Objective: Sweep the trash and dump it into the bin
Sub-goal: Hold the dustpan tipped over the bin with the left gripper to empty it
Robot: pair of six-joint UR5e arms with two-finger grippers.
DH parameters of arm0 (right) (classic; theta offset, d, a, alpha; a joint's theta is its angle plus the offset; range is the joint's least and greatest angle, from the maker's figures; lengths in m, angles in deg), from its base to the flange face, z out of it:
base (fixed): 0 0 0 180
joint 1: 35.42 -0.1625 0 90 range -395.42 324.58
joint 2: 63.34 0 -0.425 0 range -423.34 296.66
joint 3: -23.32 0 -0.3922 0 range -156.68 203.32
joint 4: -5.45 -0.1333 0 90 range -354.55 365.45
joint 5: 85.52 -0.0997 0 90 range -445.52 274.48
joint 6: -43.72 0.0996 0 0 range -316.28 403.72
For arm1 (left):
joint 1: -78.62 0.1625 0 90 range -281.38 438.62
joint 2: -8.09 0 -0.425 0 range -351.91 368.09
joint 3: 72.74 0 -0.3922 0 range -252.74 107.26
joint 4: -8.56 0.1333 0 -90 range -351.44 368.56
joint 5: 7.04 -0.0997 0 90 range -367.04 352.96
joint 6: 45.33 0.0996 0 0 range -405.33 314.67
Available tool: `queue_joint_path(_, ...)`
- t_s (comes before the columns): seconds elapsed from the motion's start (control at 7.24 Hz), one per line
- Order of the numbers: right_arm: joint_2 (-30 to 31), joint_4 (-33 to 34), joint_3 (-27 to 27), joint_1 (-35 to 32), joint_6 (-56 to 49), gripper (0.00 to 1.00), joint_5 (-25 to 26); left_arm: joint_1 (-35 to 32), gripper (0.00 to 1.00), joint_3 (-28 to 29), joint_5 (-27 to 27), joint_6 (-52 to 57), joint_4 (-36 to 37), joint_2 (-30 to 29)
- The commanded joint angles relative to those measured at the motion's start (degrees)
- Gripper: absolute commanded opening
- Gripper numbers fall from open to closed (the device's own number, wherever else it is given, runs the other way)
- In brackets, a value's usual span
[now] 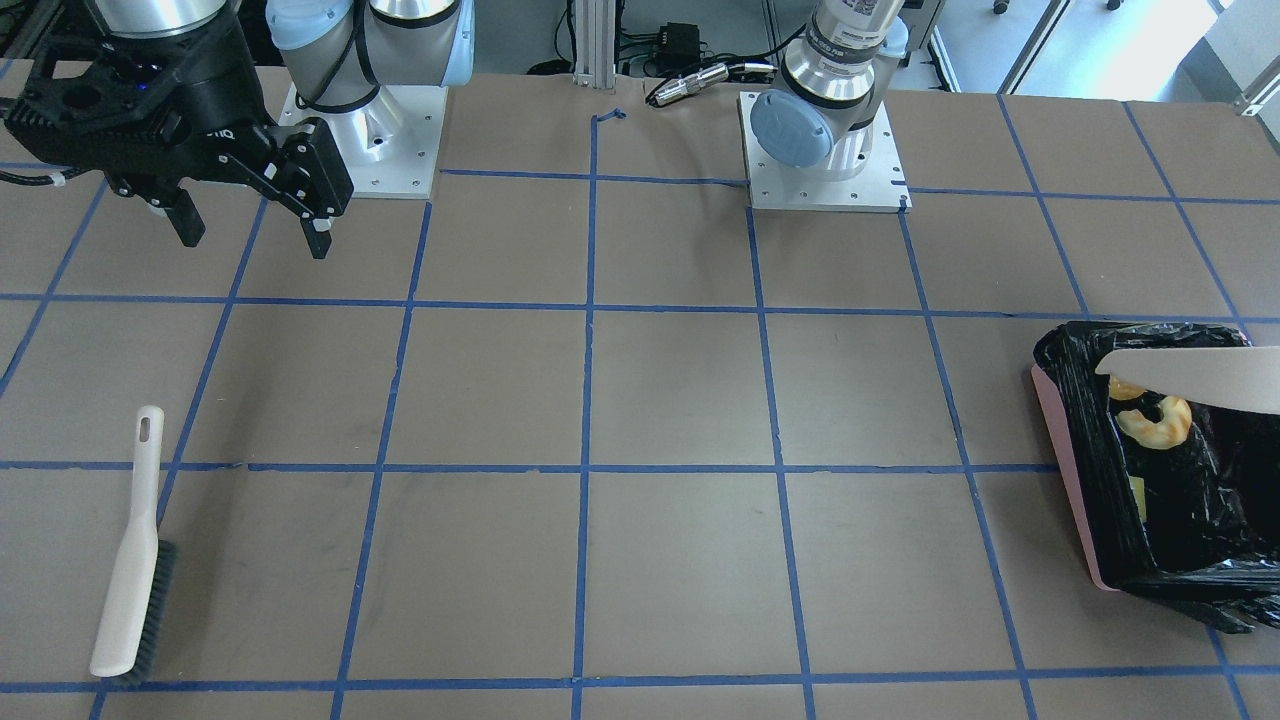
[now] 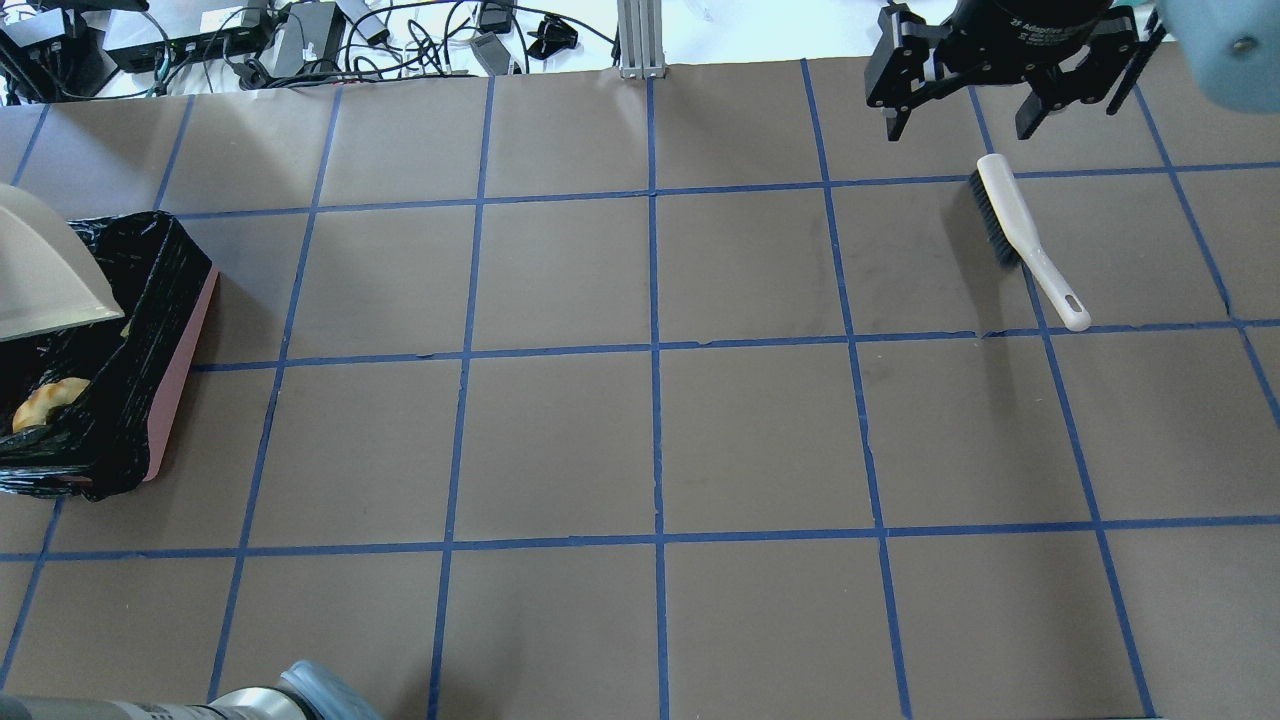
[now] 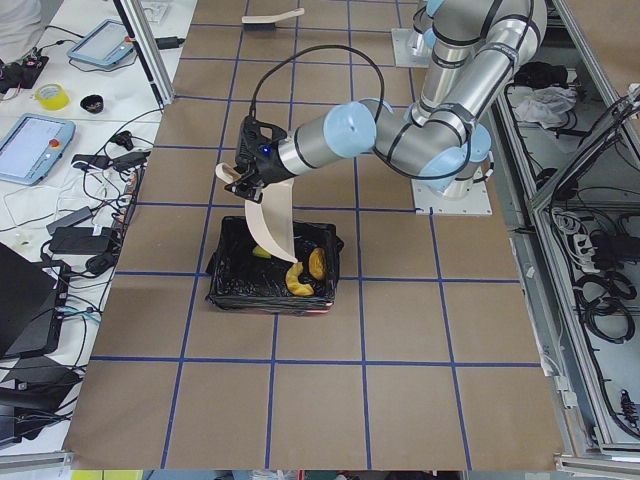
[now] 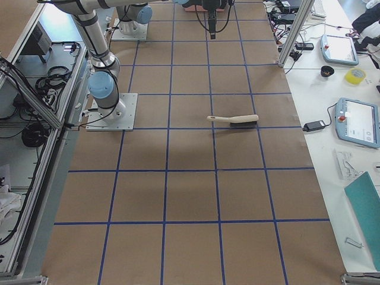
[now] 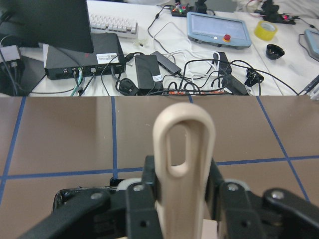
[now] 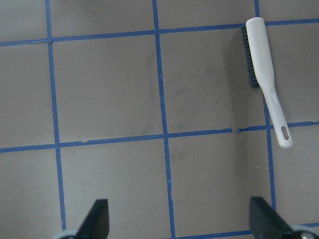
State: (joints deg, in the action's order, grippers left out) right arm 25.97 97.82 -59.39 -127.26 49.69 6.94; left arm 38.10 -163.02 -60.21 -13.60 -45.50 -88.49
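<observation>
The pink bin [image 1: 1065, 470] with a black bag stands at the table's end on my left side; it also shows in the overhead view [image 2: 180, 350] and the left exterior view [image 3: 225, 285]. Inside lie a golden crescent piece [image 1: 1155, 422], a golden-brown piece [image 1: 1125, 390] partly under the dustpan, and a pale yellow sliver [image 1: 1138, 497]. My left gripper [image 5: 183, 209] is shut on the handle of the beige dustpan [image 1: 1200, 378], held tilted over the bin. My right gripper [image 1: 255, 240] is open and empty, high above the table.
A beige hand brush [image 2: 1020, 235] with dark bristles lies flat on the table below and beside my right gripper, also in the right wrist view [image 6: 264, 74]. Cables and devices lie beyond the far table edge [image 2: 300, 40].
</observation>
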Motion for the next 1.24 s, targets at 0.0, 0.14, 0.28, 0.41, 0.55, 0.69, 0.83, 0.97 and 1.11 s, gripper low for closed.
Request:
queue_joint_path(0.0,-0.01,0.09,0.00,0.00,0.00,1.00,0.00,-8.40,0.00,0.29,-12.09,-19.79,2.03,-0.62)
queue_joint_path(0.14,0.33,0.00,0.00,0.00,0.00,1.00,-0.09,-11.74,0.00,0.20,-15.70,-30.13,1.86,-1.24)
queue_joint_path(0.28,-0.01,-0.17,0.00,0.00,0.00,1.00,0.00,-15.43,0.00,-0.06,-20.43,-42.76,1.16,-1.42)
queue_joint_path(0.41,-0.01,0.00,0.00,0.00,0.00,1.00,-0.09,-19.56,0.00,-0.50,-23.96,-53.42,-1.02,-1.68)
queue_joint_path(0.55,-0.01,-0.17,0.00,0.00,0.00,1.00,-0.09,-22.47,0.00,-0.68,-25.04,-61.79,-5.31,-2.12)
queue_joint_path(0.69,-0.01,0.09,0.00,0.00,0.00,1.00,-0.09,-24.33,0.00,-0.68,-26.53,-65.62,-5.70,-3.26)
queue_joint_path(0.83,-0.01,0.09,-0.08,0.00,0.00,1.00,-0.09,-26.35,0.00,-0.68,-30.29,-67.83,-5.18,-4.57)
queue_joint_path(0.97,-0.01,0.18,-0.09,0.00,0.00,1.00,-0.09,-29.24,0.00,-0.68,-32.76,-75.25,-5.09,-6.06)
queue_joint_path(1.11,-0.10,0.18,-0.09,0.00,0.00,1.00,-0.09,-31.27,0.00,-0.51,-33.13,-82.98,-4.92,-8.34)
